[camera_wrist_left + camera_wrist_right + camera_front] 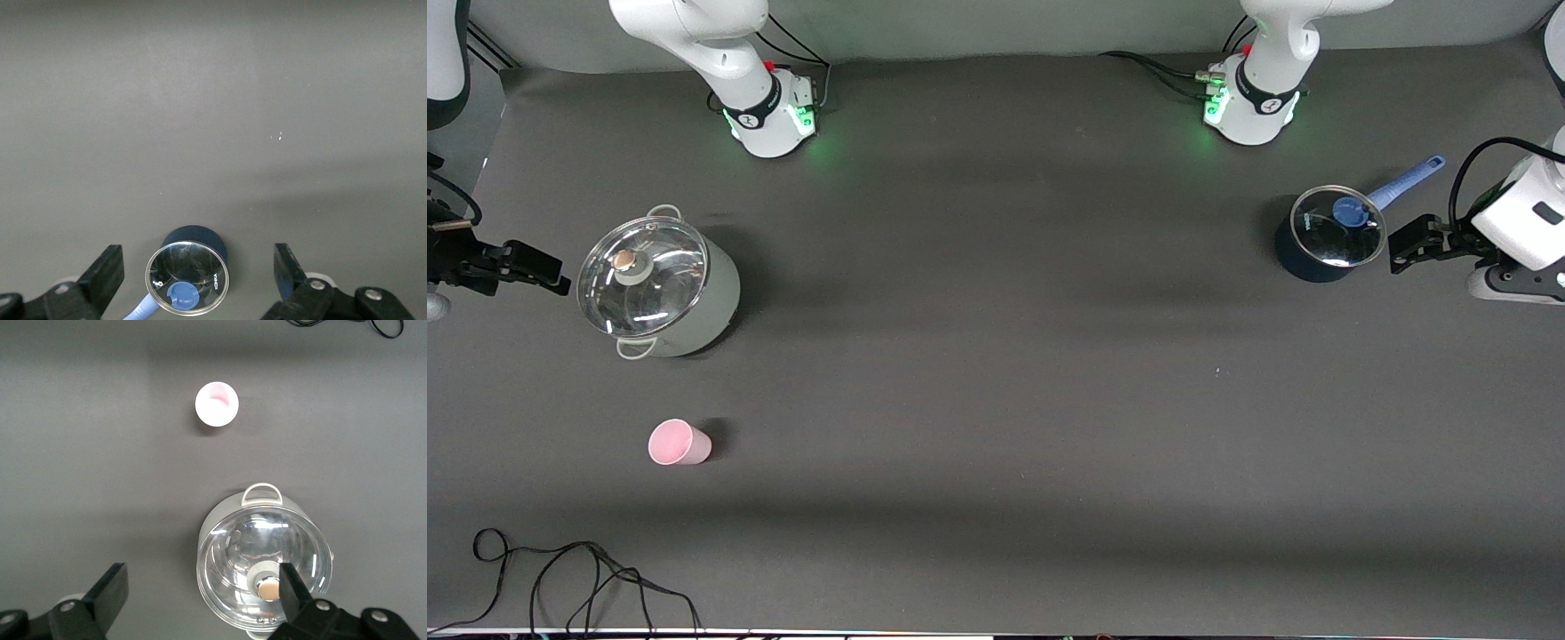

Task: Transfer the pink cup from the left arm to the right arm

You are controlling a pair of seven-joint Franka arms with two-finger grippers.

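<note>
A dark grey tabletop [996, 373] spreads wide. The pink cup [679, 443] stands toward the right arm's end, nearer the front camera than the lidded pot [656, 286]. Left gripper [1409, 247] and right gripper [534, 271] wait, fingers apart, holding nothing. This fits either before pickup or after handover.

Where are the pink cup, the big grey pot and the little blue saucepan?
pink cup [679, 443], front view, on its side wall.
grey pot [703, 302], front view, on its wall.
blue saucepan [1336, 233], front view, on its glass lid.

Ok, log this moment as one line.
pink cup: on table, right arm's end | left gripper: open, over blue saucepan | right gripper: open, over steel pot
</note>
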